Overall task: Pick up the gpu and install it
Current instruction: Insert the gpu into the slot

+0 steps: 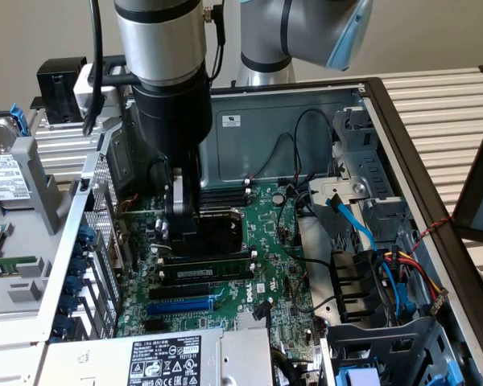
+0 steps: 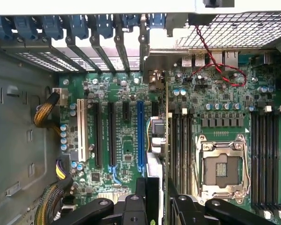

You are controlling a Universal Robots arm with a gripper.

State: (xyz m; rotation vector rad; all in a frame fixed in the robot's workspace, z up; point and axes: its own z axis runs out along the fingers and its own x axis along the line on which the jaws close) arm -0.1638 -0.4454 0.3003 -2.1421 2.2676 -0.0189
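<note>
While clamped tight in the black two-fingered claw (image 2: 155,200), hangs edge-down inside the open grey metal computer case (image 1: 290,129): the small green-board gpu (image 1: 219,227) with its black plastic shroud, not seated yet by the look of it. Seen edge-on from the wrist view as a thin green line, just beside the long thin black memory sticks (image 2: 180,140), with the long blue plastic expansion slot (image 2: 140,136) on the other side. Looks nearer the sticks than any free slot. Danger one: coming down off-line and grinding the contact edge onto a stick or onto the bare large green motherboard (image 1: 266,265). Danger two: catching the card's end on the grey perforated metal rear wall (image 2: 253,30) and its row of blue plastic latches (image 2: 79,28), tipping the card in the grip. Could slip between the fingers (image 2: 140,199) if pressed home while crooked. Watch the thin red wire loop (image 2: 220,75) by the rear ports; close enough to snag on a sideways correction. Hard to judge the gap down to the board from either view.
</note>
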